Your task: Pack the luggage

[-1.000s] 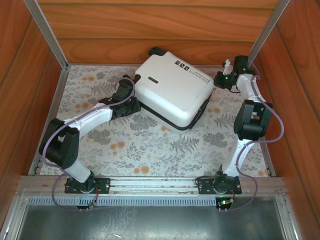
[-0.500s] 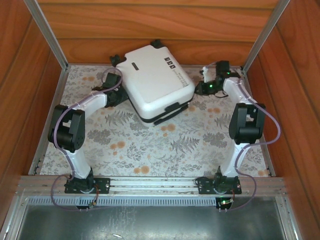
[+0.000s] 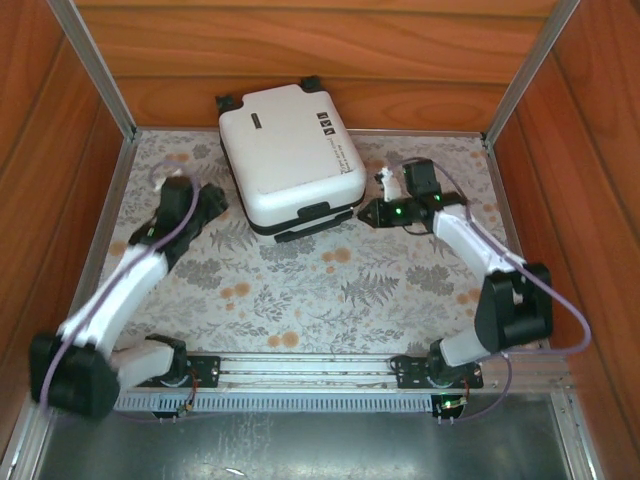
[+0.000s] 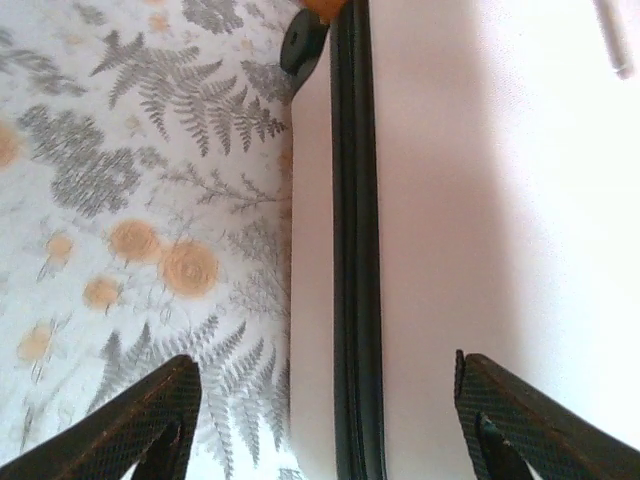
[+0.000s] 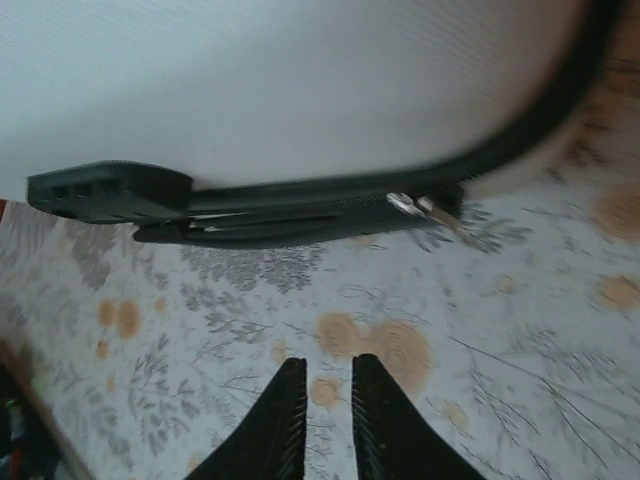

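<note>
The closed luggage (image 3: 290,155) lies top middle on the table (image 3: 300,300), its long side running up and down. The left hand (image 3: 212,203), wide, is just left of it. The right hand (image 3: 370,212), open a crack, is just right.

We look down on a worktop (image 3: 330,300) covered by a pale cloth printed with grey ferns and orange flowers, with wooden walls on three sides. On it lies a white suitcase (image 3: 290,160), closed and flat on one shell, at the far side, left of centre, its black wheels toward the back wall.
</note>
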Robot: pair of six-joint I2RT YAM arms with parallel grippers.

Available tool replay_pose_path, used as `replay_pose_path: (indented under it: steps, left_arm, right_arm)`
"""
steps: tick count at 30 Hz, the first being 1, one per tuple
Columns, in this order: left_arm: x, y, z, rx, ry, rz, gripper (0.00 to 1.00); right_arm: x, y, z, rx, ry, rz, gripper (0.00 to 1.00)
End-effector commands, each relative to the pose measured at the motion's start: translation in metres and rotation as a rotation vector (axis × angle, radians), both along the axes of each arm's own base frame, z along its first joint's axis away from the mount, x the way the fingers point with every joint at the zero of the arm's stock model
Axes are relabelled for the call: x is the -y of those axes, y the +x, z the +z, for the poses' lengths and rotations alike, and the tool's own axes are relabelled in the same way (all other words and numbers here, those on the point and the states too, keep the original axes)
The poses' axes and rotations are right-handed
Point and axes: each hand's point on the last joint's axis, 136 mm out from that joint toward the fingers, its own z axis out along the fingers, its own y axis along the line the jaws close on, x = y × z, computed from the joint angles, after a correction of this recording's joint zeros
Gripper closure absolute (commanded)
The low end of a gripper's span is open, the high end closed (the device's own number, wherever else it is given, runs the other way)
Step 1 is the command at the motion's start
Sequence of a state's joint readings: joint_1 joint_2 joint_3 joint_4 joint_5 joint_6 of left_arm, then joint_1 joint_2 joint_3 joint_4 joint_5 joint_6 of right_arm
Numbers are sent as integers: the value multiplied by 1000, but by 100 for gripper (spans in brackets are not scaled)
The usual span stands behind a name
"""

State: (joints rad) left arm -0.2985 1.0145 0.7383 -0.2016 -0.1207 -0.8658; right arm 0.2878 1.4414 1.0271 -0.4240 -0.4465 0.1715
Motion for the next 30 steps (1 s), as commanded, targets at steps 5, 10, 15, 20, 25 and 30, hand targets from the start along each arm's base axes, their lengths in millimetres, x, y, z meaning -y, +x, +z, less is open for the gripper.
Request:
replay_pose_path:
  steps: [5, 10, 15, 20, 25, 30]
  left_arm:
    - [47, -94, -75, 15, -412, 146, 19]
    - [92, -103, -69, 21, -398, 119, 2]
    - [147, -83, -87, -23, -505, 99, 0]
    - [205, -65, -109, -110, -661, 85, 0]
    - [243, -38, -125, -88, -821, 138, 4]
    - [268, -12, -129, 0, -901, 172, 11]
  right_arm:
    - [37, 8, -7, 103, -33, -261, 59]
    - [42, 6, -3, 92, -20, -305, 52]
    - [44, 1, 4, 111, -7, -318, 52]
    - [51, -7, 11, 141, -22, -325, 53]
    - [54, -12, 13, 152, -23, -324, 54]
    - [55, -17, 11, 154, -29, -311, 55]
